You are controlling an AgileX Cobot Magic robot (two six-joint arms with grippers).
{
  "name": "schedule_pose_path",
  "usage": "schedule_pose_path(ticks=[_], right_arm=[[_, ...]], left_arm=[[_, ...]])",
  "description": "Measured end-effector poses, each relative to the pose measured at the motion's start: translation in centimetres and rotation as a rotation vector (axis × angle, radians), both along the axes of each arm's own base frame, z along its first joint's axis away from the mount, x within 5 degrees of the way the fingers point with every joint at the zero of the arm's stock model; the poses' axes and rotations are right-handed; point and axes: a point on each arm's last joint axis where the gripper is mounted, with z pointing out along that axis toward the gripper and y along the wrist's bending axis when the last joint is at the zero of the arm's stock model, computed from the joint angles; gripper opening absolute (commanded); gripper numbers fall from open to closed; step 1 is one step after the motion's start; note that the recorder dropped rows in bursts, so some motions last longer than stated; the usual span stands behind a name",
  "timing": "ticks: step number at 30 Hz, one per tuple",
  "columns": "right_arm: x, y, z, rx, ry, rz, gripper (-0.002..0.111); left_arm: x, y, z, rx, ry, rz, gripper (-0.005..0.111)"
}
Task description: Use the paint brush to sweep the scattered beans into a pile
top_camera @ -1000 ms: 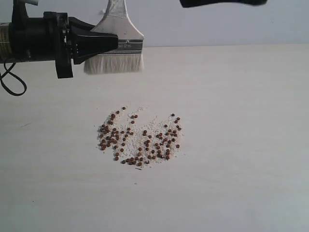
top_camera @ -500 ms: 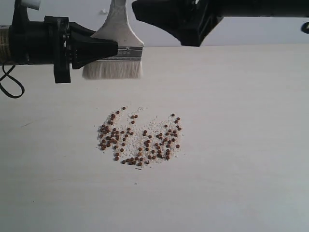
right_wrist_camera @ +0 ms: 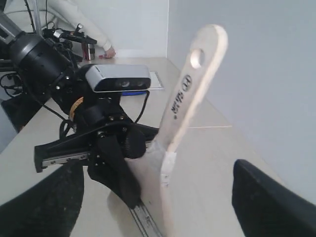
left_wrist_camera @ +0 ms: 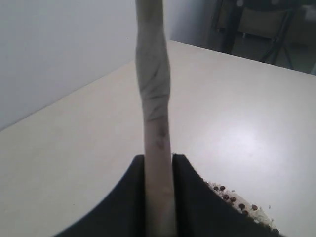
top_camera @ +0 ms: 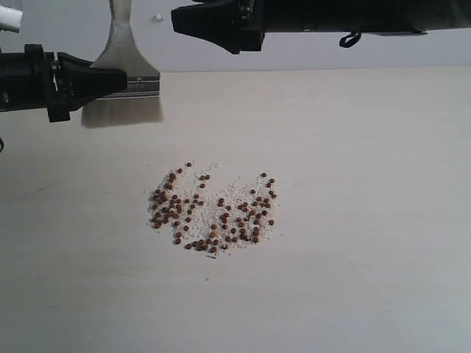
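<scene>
Paint brush (top_camera: 121,109) upright at far left, well apart from the beans (top_camera: 213,213).
Left jaws grip its ferrule, bristles down; right jaws gape wide near the handle; beans lie scattered mid-desk (top_camera: 368,220).

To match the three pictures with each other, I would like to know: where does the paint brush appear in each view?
Exterior view: upper left, the paint brush hangs bristles down, clamped by the left gripper.
Left wrist view: mid-frame, its handle seen edge-on between the dark fingers.
Right wrist view: mid-frame, the handle's flat face, with the hole at its end.
Shared landmark: the left gripper, shut on the brush in all three.
</scene>
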Motion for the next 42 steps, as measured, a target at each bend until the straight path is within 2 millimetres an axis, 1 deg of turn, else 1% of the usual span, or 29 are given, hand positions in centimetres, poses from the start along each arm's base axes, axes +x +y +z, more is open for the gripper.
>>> schedule_pose_path(ticks=[1,3,6,8,9,14,15,21,27,34,42], right_arm=[[0.8,0.2,-0.9,0.001,0.031,-0.001,0.073],[1.5,0.4,-1.7,0.001,0.063,-0.002,0.071],[1.6,0.5,-2.0,0.003,0.095,-0.003,0.071],[1.5,0.8,-1.8,0.010,0.119,0.006,0.071],[1.2,1.4,-1.8,0.009,0.123,0.019,0.071],[-0.1,3.4,-1.5,0.012,0.118,0.077,0.071],[-0.2,3.5,-1.4,0.012,0.114,0.081,0.071],[0.0,3.7,-0.3,0.026,0.095,0.084,0.071],[0.3,3.8,1.0,0.048,0.138,0.084,0.069],[0.4,3.8,1.0,0.051,0.176,0.084,0.069],[0.9,4.0,-0.8,0.042,0.251,0.082,0.069]], left_arm=[[-0.1,-0.2,0.0,0.000,0.000,-0.005,0.000],[-0.2,-0.6,0.0,-0.001,0.002,-0.017,0.000],[-0.4,-1.4,0.1,-0.001,-0.002,-0.042,0.000],[-0.7,-2.1,0.1,0.000,-0.004,-0.063,0.000],[-0.8,-2.2,0.1,0.000,-0.004,-0.068,0.000],[-0.9,-2.3,0.0,0.012,-0.008,-0.082,0.000],[-1.0,-2.4,0.0,0.015,-0.008,-0.089,0.000],[-1.4,-3.2,-0.1,0.022,-0.009,-0.121,0.000],[-1.6,-3.6,-0.1,0.024,-0.010,-0.136,0.000],[-1.6,-3.6,-0.1,0.019,-0.011,-0.130,0.000],[-1.5,-3.6,0.0,0.006,-0.012,-0.117,0.000]])
